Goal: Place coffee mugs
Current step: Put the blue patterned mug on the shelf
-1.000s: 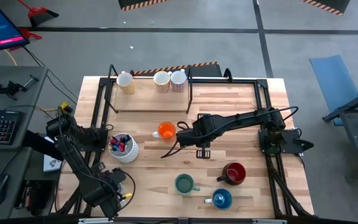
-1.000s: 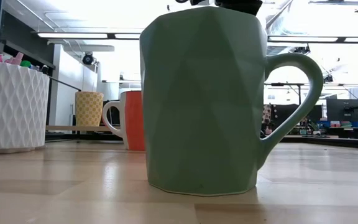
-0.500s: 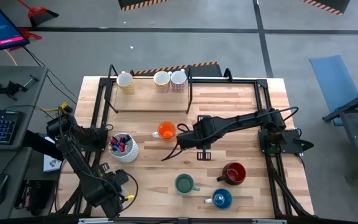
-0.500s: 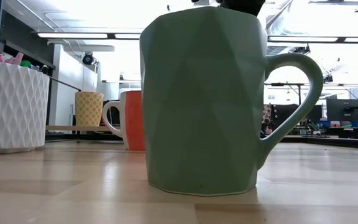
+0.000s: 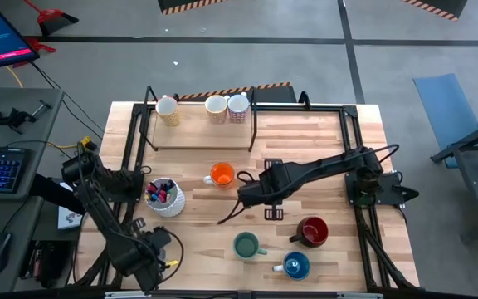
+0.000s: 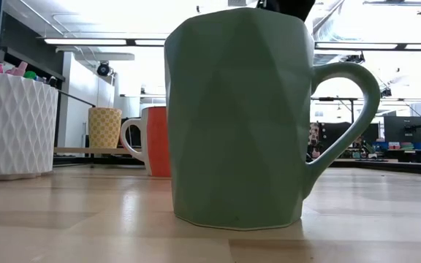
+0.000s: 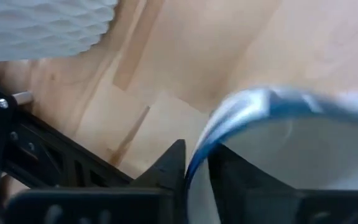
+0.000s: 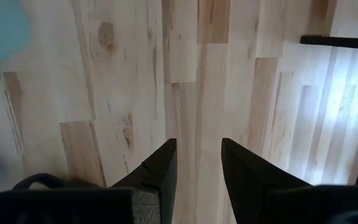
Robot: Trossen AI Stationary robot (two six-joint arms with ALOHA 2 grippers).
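Observation:
The high view shows three pale mugs (image 5: 216,106) standing on a raised rack at the far edge. An orange mug (image 5: 221,174), a green mug (image 5: 246,245), a dark red mug (image 5: 312,230) and a blue mug (image 5: 295,266) stand on the wood. My right gripper (image 5: 241,195) hovers open between the orange and green mugs, over bare table (image 8: 197,93). My left gripper (image 7: 194,180) is at the near left corner, shut on a mug with a blue rim and white inside (image 7: 291,143). In the high view the arm hides that mug. My left gripper pinches the blue-rimmed mug by its rim (image 7: 196,163). One finger (image 7: 169,171) is outside the wall and the other (image 7: 235,180) is inside the white hollow. Whether the mug stands on the table or is lifted clear, I cannot tell.
A white diamond-patterned pen holder with markers (image 5: 166,198) stands left of the orange mug and close to the left arm. The black rack frame (image 5: 252,124) stands along the far side. In the low view the green mug (image 6: 232,124) fills the foreground.
My right gripper has moved toward the table's near edge, away from the orange mug and toward the green mug, staying open. The mugs have kept their places.

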